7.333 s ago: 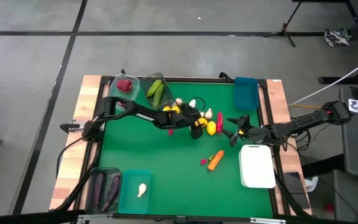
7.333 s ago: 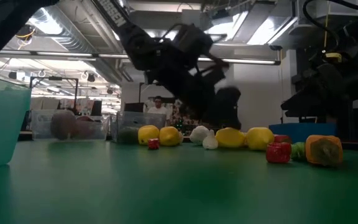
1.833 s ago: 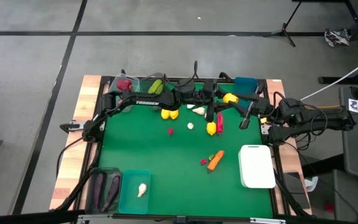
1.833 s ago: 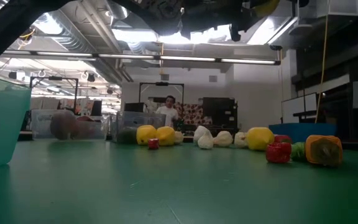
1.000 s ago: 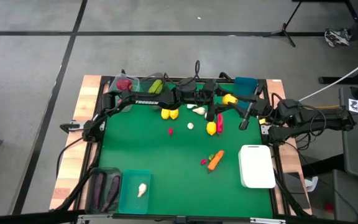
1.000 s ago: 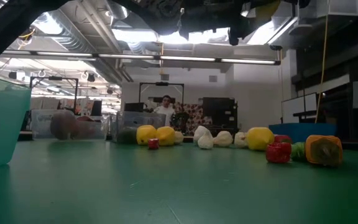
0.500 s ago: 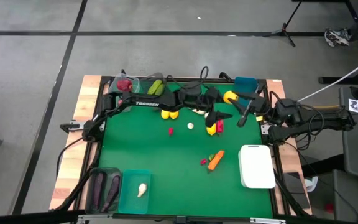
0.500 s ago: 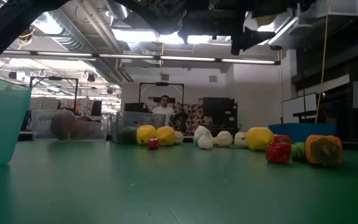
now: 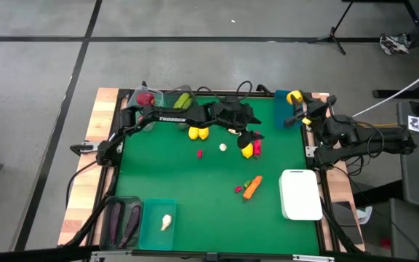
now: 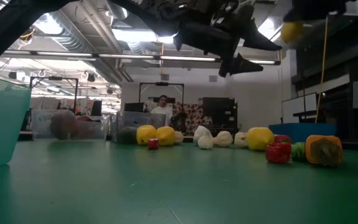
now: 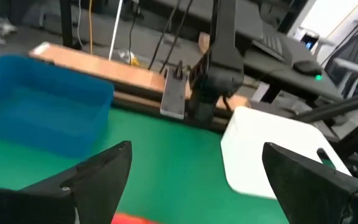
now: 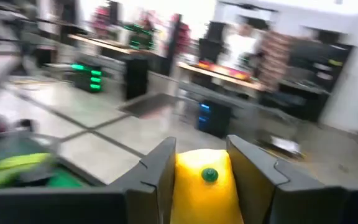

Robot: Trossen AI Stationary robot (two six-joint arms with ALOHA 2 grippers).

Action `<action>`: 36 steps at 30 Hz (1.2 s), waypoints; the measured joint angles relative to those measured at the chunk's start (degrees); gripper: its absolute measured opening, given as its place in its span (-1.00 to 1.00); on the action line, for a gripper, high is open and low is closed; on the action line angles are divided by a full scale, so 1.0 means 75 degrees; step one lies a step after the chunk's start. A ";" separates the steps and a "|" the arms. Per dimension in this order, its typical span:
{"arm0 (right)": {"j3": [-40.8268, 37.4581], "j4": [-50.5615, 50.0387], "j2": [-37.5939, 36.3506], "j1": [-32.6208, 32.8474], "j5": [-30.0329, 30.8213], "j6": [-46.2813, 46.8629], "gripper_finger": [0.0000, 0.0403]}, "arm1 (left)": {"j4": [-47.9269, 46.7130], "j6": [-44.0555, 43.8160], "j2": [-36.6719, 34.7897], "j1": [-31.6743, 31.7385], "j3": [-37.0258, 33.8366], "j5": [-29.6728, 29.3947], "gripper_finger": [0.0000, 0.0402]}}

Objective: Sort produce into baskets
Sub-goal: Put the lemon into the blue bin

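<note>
Nearest, a teal tub (image 9: 157,224) with a garlic bulb (image 9: 166,221) sits at the tabletop's (image 9: 195,182) near left corner. Mid-tabletop lie loose carrot (image 9: 252,188), lemons (image 9: 198,132) and garlic, partly hidden under the left pincer (image 9: 252,135), fingers spread wide, empty. At the far right corner the right pincer (image 9: 294,97) grips a yellow lemon (image 12: 205,186) over the blue tub (image 9: 284,109), its contents unseen.
</note>
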 joint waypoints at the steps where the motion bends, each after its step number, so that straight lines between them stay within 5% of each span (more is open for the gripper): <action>1: 0.0002 -0.0184 0.0010 -0.0077 0.0100 0.0231 -0.36 | -0.0066 -0.0004 0.0000 0.0000 0.0000 0.0000 0.78; 13: 0.0003 -0.3324 0.0616 -0.2822 -0.0651 0.4604 -0.36 | -0.0502 -0.0114 0.0000 -0.0130 0.0000 -0.0084 0.78; 21: 0.0003 -0.3330 0.1870 -0.4350 -0.1883 0.4665 -0.36 | -0.1326 -0.0599 -0.0003 -0.0137 0.0000 -0.0861 0.78; 36: 0.0003 -0.3191 0.4070 -0.6541 -0.4570 0.4137 -0.36 | -0.1702 -0.0621 -0.0003 -0.0134 0.0000 -0.0866 0.78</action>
